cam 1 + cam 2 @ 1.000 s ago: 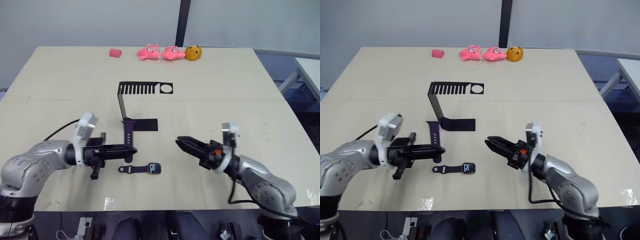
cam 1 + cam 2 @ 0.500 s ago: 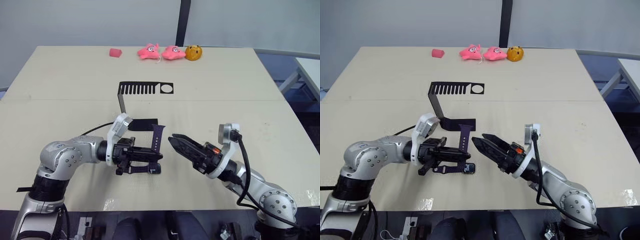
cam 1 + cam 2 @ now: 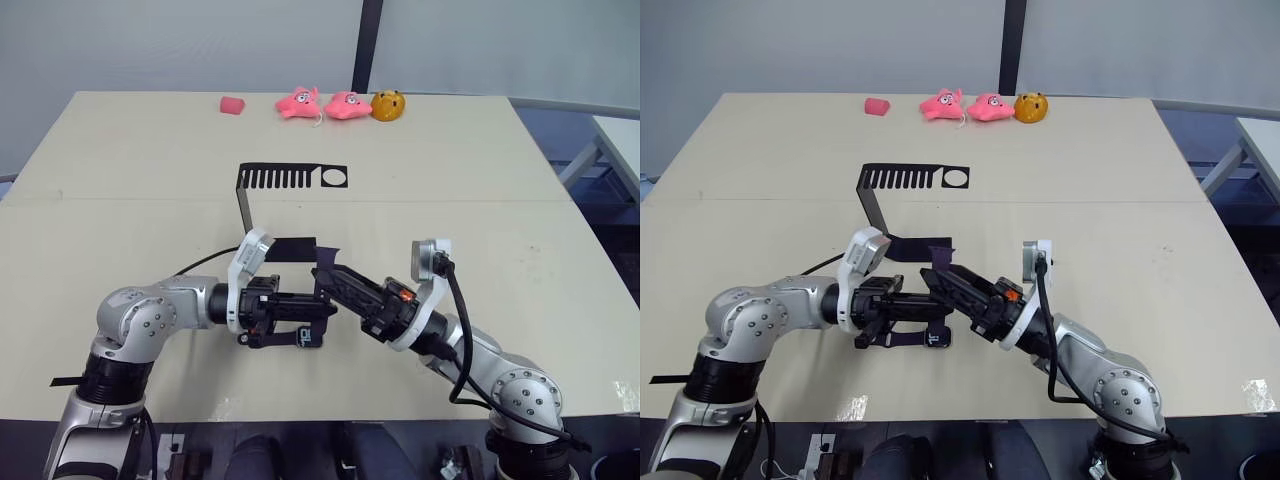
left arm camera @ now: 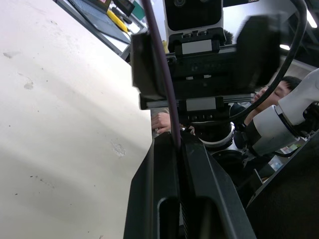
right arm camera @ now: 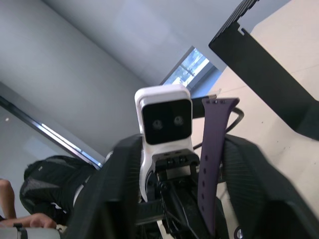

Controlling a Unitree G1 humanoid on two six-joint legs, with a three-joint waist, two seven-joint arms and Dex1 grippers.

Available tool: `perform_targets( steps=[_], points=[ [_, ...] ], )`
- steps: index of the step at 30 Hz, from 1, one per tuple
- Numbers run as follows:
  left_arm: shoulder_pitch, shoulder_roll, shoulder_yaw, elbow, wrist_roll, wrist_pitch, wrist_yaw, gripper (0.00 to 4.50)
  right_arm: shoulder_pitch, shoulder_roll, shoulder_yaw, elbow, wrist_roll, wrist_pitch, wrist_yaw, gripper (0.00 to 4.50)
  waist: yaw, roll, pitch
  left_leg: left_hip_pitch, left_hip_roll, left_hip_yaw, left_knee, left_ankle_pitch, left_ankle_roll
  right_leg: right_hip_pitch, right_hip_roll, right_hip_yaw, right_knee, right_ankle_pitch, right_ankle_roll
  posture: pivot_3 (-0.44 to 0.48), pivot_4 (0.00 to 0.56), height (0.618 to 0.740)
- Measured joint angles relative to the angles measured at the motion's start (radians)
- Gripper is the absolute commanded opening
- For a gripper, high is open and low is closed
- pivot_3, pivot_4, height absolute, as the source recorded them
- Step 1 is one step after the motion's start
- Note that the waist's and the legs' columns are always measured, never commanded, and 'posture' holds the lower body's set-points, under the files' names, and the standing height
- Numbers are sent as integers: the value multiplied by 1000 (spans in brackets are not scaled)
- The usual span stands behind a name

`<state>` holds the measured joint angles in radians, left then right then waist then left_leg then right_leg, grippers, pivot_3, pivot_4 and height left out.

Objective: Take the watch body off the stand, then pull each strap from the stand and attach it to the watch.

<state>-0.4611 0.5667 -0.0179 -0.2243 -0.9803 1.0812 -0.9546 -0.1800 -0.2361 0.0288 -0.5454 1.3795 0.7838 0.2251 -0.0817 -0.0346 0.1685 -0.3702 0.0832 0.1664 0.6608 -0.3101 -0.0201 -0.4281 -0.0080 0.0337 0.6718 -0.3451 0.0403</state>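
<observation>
Beige table [image 3: 560, 190] (grey wall behind), left end effector [image 3: 322, 310] pinching a strap [image 5: 211, 149].

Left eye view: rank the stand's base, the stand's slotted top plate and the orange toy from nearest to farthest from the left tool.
From the left tool:
1. Stand's base, just beyond it.
2. Slotted top plate, farther back.
3. Orange toy, at the table's far edge.

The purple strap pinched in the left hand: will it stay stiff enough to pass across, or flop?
The strap stands nearly straight above the left hand that pinches its lower end, so it probably holds shape over this short length. It looks thin and perforated, so it likely bends readily if the right hand pushes it sideways. Probably very light.
</observation>
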Motion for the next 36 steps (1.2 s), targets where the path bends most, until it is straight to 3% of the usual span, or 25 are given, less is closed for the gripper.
perform_targets(
  steps=[29, 32, 34, 35, 36],
  points=[
    [7, -20, 5, -13, 1, -17, 3, 0, -17, 16, -2, 39, 14, -19, -13, 2328, 0, 0, 0, 0, 0, 0, 0, 0, 0, 0, 0, 0, 0, 0, 0, 0, 150, 740],
    [7, -25, 2, -13, 2, -21, 3, 0, -23, 18, -1, 40, 14, -19, -13, 1376, 0, 0, 0, 0, 0, 0, 0, 0, 0, 0, 0, 0, 0, 0, 0, 0, 150, 740],
    [7, -28, 1, -13, 2, -22, 4, 0, -25, 19, -1, 40, 14, -19, -13, 384, 0, 0, 0, 0, 0, 0, 0, 0, 0, 0, 0, 0, 0, 0, 0, 0, 150, 740],
    [8, -29, 1, -13, 2, -22, 4, 0, -25, 20, -1, 41, 14, -19, -13, 80, 0, 0, 0, 0, 0, 0, 0, 0, 0, 0, 0, 0, 0, 0, 0, 0, 150, 740],
    [8, -29, 1, -13, 3, -23, 5, 0, -25, 21, -1, 41, 14, -19, -13, 80, -1, 0, 0, 0, 0, 0, 0, 0, 0, 0, 0, 0, 0, 0, 0, 0, 150, 740]
  ],
)
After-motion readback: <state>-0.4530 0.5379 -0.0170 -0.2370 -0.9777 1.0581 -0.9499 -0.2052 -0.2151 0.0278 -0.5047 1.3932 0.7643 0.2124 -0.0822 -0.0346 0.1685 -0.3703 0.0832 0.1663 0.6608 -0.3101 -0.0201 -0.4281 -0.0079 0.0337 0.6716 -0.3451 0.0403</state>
